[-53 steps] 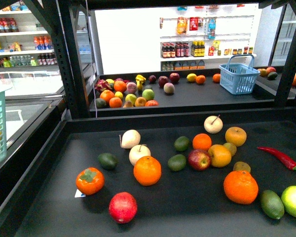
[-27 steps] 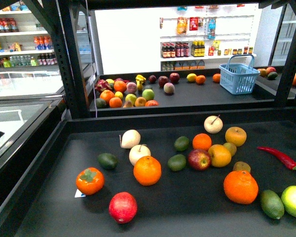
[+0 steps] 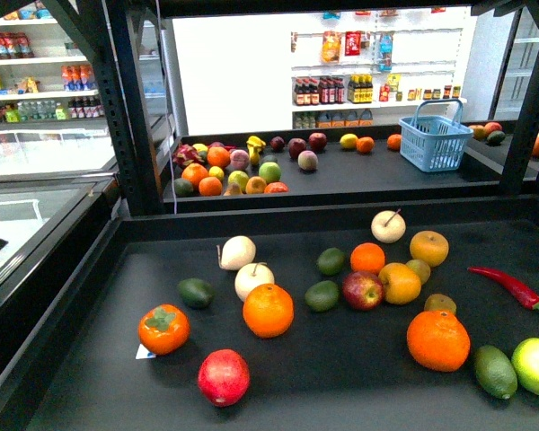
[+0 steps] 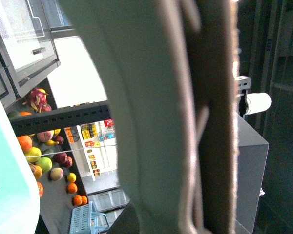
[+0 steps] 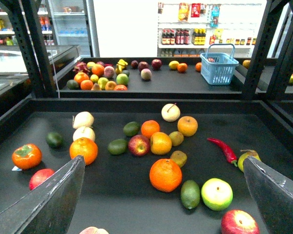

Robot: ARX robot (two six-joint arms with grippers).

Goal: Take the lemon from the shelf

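1. Currently, the right gripper (image 5: pixel 163 163) hangs above the near edge of the shelf (image 3: pixel 341 386), and neither arm shows in the front view.
2. Its two dark fingers (image 5: pixel 58 200) are spread wide apart with nothing between them; both are clear of the deck and of every fruit.
3. Which fruit is the lemon is not fully certain. The best match is a small dull-yellow oval fruit, the lemon (image 5: pixel 176 138), lying on the flat black deck.
4. The lemon lies beyond the fingertips, on a line running roughly through the gap between them, and well apart from both.
5. In the front view the lemon (image 3: pixel 419 269) lies just beside a yellow-orange round fruit (image 3: pixel 400 283) and below a yellow apple (image 3: pixel 429 248).
6. A large orange (image 5: pixel 165 174) lies between the fingertips and the lemon, closer to the fingers.
7. A red apple (image 5: pixel 139 145) and a red chilli (image 5: pixel 224 150) lie to either side of the lemon, about as far from the fingers as it is.
8. A blue basket (image 3: pixel 436 136) stands on the farther deck, well beyond the fingers.
9. The left wrist view is mostly blocked by a pale blurred shape close to the lens; I cannot tell the state of the left fingers.
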